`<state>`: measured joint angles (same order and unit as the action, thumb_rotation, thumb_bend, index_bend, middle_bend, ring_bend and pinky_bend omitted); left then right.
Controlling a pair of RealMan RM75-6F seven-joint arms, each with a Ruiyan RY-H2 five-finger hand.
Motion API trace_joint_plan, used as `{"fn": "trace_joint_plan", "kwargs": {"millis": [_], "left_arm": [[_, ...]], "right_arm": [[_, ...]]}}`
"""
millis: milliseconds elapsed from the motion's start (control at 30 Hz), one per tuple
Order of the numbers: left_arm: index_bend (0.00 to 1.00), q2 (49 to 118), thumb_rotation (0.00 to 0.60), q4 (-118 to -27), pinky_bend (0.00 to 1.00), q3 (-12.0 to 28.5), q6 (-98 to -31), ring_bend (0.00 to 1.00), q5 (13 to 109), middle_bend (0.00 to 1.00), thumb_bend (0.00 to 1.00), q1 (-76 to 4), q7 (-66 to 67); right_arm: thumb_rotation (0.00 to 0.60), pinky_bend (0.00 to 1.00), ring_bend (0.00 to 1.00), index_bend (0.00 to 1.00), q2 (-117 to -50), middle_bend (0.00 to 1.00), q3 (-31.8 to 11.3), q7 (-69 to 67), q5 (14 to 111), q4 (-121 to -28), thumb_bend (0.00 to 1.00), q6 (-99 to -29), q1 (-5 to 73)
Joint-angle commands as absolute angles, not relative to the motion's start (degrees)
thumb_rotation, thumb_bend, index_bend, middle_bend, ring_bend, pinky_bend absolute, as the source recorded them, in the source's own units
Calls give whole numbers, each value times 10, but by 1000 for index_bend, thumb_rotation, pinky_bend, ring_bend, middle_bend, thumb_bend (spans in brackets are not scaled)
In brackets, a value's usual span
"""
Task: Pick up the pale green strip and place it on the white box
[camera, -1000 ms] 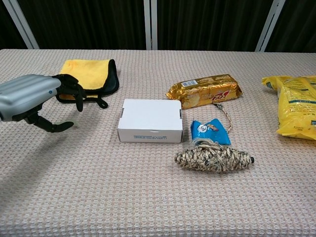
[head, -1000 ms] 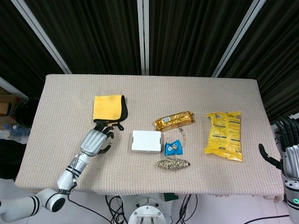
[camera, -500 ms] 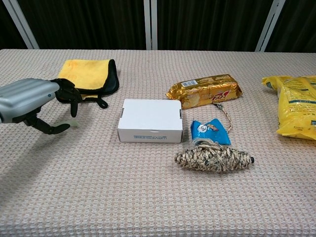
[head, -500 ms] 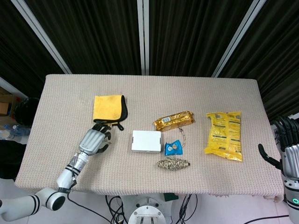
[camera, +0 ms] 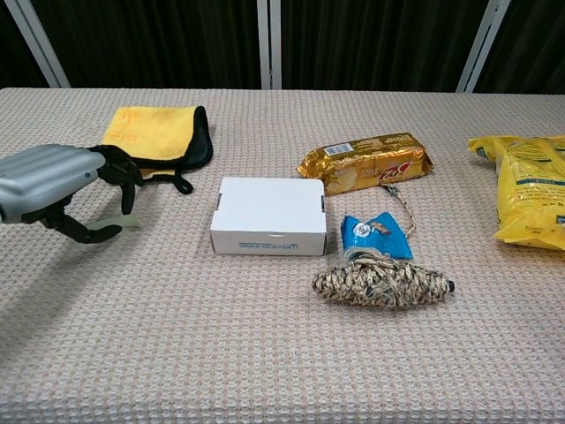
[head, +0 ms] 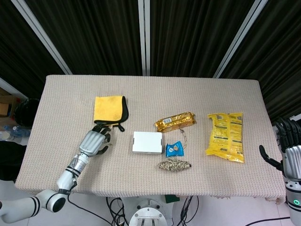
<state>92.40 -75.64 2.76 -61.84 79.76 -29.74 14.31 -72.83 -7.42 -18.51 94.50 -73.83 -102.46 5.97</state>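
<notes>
While the left hand (camera: 55,187) has drawn back from the yellow cloth (camera: 159,131): its fingers pinch the pale green strip (camera: 125,223) above the table (head: 150,99).
Right hand (head: 288,150): off the table edge, fingers apart, holding nothing.
White box (camera: 269,215): closed, top bare.
Around: gold packet (camera: 366,162), blue packet (camera: 375,235), rope bundle (camera: 380,284), yellow bag (camera: 525,190).
</notes>
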Motion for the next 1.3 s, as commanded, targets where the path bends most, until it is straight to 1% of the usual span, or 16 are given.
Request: {"fn": "trace_joint_plan", "kwargs": {"millis": [33, 300, 633, 1000, 1100, 1300], "left_arm": [[501, 925, 574, -756, 198, 29, -618, 93, 796, 253, 306, -298, 144], [501, 924, 572, -757, 198, 30, -610, 93, 788, 253, 306, -300, 148], [539, 924, 569, -758, 198, 31, -608, 92, 782, 254, 306, -301, 156], [539, 924, 573, -760, 198, 31, -600, 93, 774, 255, 307, -303, 158], [539, 923, 577, -761, 198, 31, -600, 93, 774, 256, 320, -303, 157], [557, 922, 581, -762, 199, 31, -600, 93, 772, 260, 375, -303, 157]], "right_arm": [[600, 0, 0, 0, -728, 0, -74, -185, 945, -738, 317, -1024, 60], [600, 0, 0, 0, -729, 0, -74, -185, 944, -737, 317, -1022, 60], [600, 0, 0, 0, -729, 0, -73, -186, 944, -736, 317, -1021, 60], [600, 0, 0, 0, -729, 0, -73, -188, 943, -734, 317, -1020, 60], [600, 0, 0, 0, -729, 0, -72, -188, 944, -735, 317, -1020, 61], [600, 0, 0, 0, -729, 0, -71, -187, 946, -735, 316, -1018, 61]]}}
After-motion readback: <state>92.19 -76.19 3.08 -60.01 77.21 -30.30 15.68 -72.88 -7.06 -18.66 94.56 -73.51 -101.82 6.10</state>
